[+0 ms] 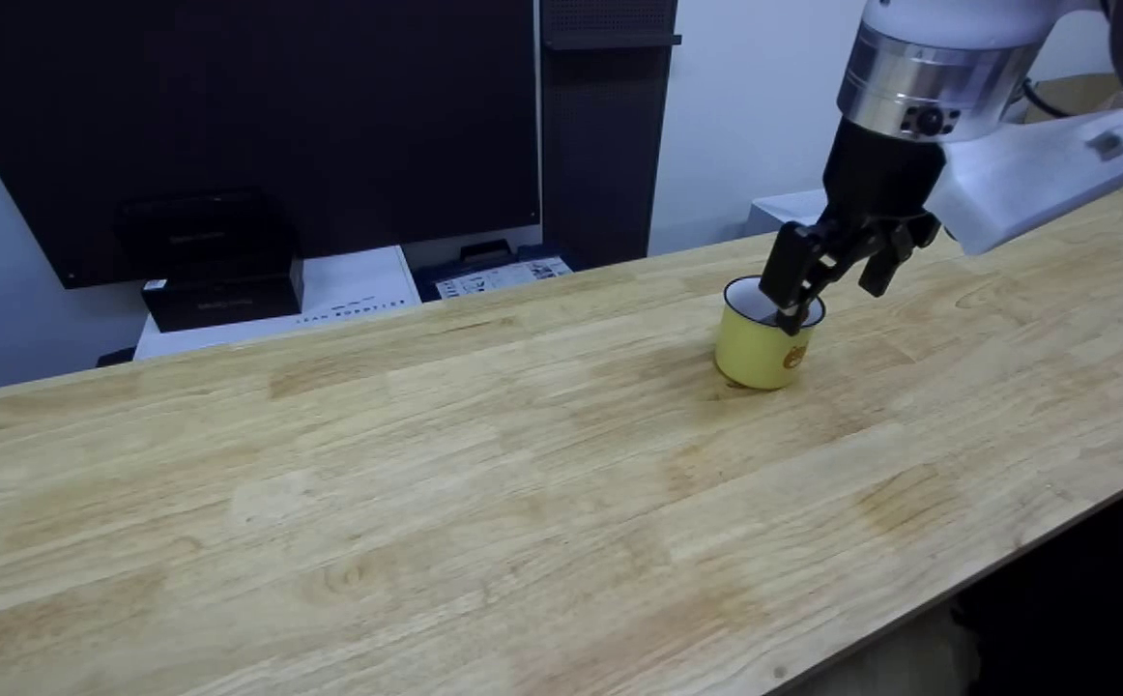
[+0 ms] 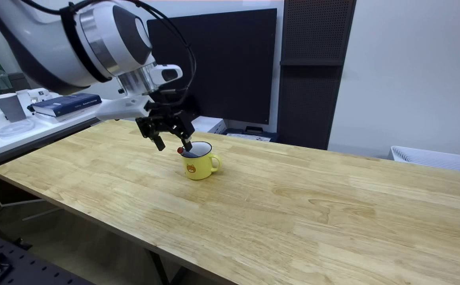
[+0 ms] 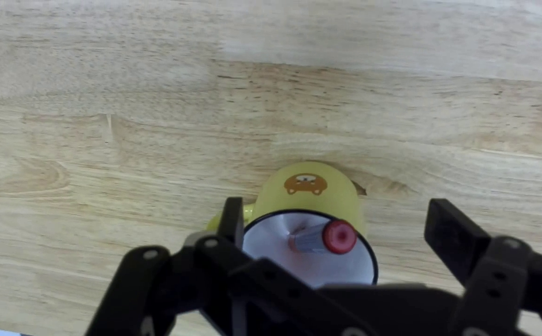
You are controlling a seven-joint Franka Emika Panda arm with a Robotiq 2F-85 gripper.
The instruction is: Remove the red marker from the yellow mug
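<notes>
The yellow mug [image 1: 753, 353] stands upright on the wooden table; it also shows in an exterior view [image 2: 200, 168] and in the wrist view [image 3: 308, 201]. The red marker [image 3: 324, 238] leans inside the mug, its red end up at the rim; that end also shows in an exterior view [image 2: 180, 150]. My gripper [image 3: 341, 224] is open above the mug, one finger over the handle side and the other beyond the opposite side, with the marker's top between them, untouched. In both exterior views the gripper [image 1: 834, 300] [image 2: 173, 145] is tilted, one fingertip at the mug's opening.
The wooden table [image 1: 378, 483] has its near edge at the lower right. Behind it are a dark box [image 1: 223, 300], a white box [image 1: 363, 275] and a blue case [image 1: 499, 271]. A white basket [image 2: 436, 156] and a side table with a blue book [image 2: 65, 103] and grey cup [image 2: 10, 107] stand around.
</notes>
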